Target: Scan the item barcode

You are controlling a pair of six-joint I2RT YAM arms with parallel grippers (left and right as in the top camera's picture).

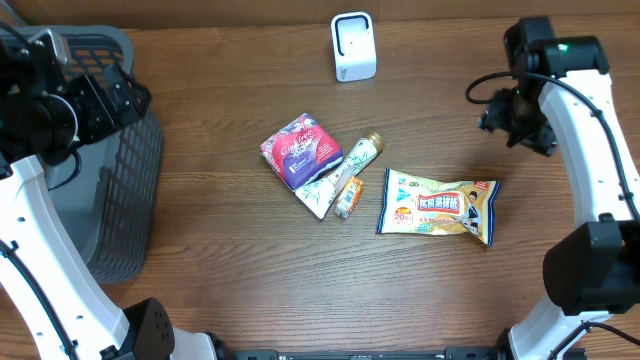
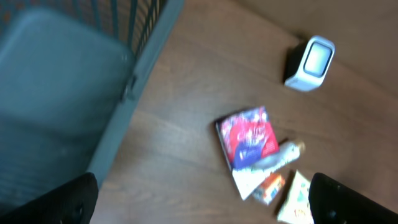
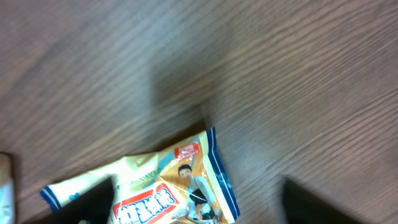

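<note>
The right arm [image 1: 590,130] is hanging high over the right side of the bench [image 1: 220,260]. The right jaws are standing wide apart with nothing between them. In the wrist view they are framing the upper corner of the snack bag [image 1: 438,208], which is lying flat below with its printed face up. That pose reads as hovering above a target rather than gripping one.

The bag is the item nearest this arm, so I am judging it the likeliest one for scanning, though nothing is marking it out for certain. It is sitting well apart from the scanner [image 1: 353,46], which is standing upright near the bench's far edge. No barcode is showing on the bag's upper face, so the code is probably lying underneath. Any lift would then likely call for a turn before the scanner can read it.

The other 3 goods are clustering in the middle of the bench. A pink packet [image 1: 300,150] is touching a floral tube [image 1: 338,172], and a small orange tube [image 1: 348,198] is lying just beside that one. All 3 are lying apart from the bag, which is leaving free room around its edges for a grasp.

The left arm [image 1: 30,200] is poised over the basket [image 1: 130,170] at the bench's left end. The left jaws are likewise apart and empty, so this arm is probably set out of the way there. The basket is probably standing there for goods once they are scanned.
</note>
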